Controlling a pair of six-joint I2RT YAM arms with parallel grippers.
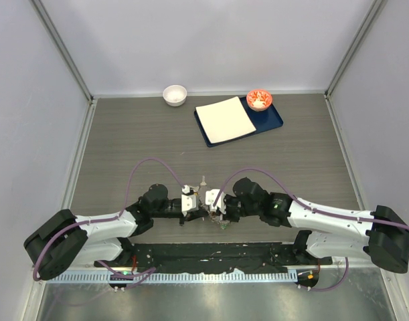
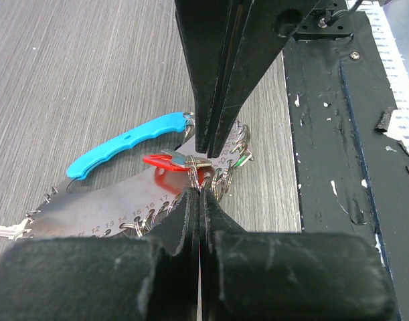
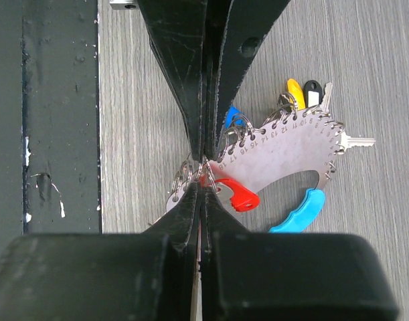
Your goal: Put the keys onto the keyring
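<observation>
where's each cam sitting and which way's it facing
top external: above and behind the bases, looking down on the table; both arms show, left gripper and right gripper meeting.
left wrist: on the left arm, looking along its shut fingers at the keyring.
right wrist: same from the opposite side.
shared: both wrist views show the red key.

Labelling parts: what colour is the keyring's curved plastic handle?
Light blue; the handle shows best in the left wrist view.

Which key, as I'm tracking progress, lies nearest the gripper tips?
The red key, right by the right gripper; the yellow key and black key hang far along the keyring.
</observation>
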